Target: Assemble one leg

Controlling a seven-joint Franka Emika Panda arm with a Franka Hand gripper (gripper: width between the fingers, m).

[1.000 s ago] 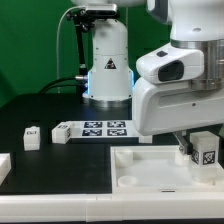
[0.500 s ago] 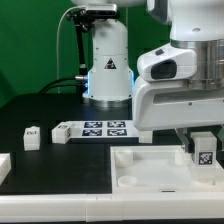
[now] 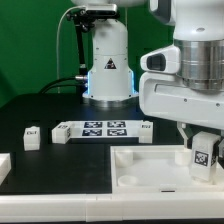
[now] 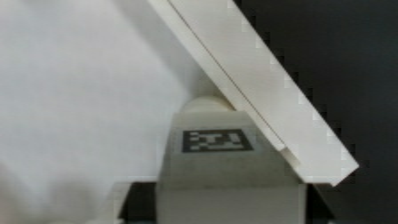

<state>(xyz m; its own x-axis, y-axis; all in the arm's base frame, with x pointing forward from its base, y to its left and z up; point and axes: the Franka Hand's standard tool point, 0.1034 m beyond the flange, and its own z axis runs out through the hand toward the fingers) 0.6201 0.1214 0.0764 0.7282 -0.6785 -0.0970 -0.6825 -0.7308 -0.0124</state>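
My gripper (image 3: 203,152) is shut on a leg (image 3: 205,155), a small white post with a black-and-white tag. It holds the leg upright over the right end of the large white panel (image 3: 150,172), near the corner on the exterior view's right. In the wrist view the leg (image 4: 217,140) sits between the dark fingers (image 4: 146,202) of my gripper (image 4: 222,208), its tag facing the camera, against the panel's raised rim (image 4: 249,70). Whether the leg's foot touches the panel is hidden. A second leg (image 3: 33,136) stands on the black table at the exterior view's left.
The marker board (image 3: 100,128) lies behind the panel, in front of the robot base (image 3: 108,70). A small white piece (image 3: 146,128) sits at the board's right end. Another white part (image 3: 4,166) lies at the left edge.
The gripper has turned in place, turning the leg with it at the panel's right end. The loose parts have not moved.
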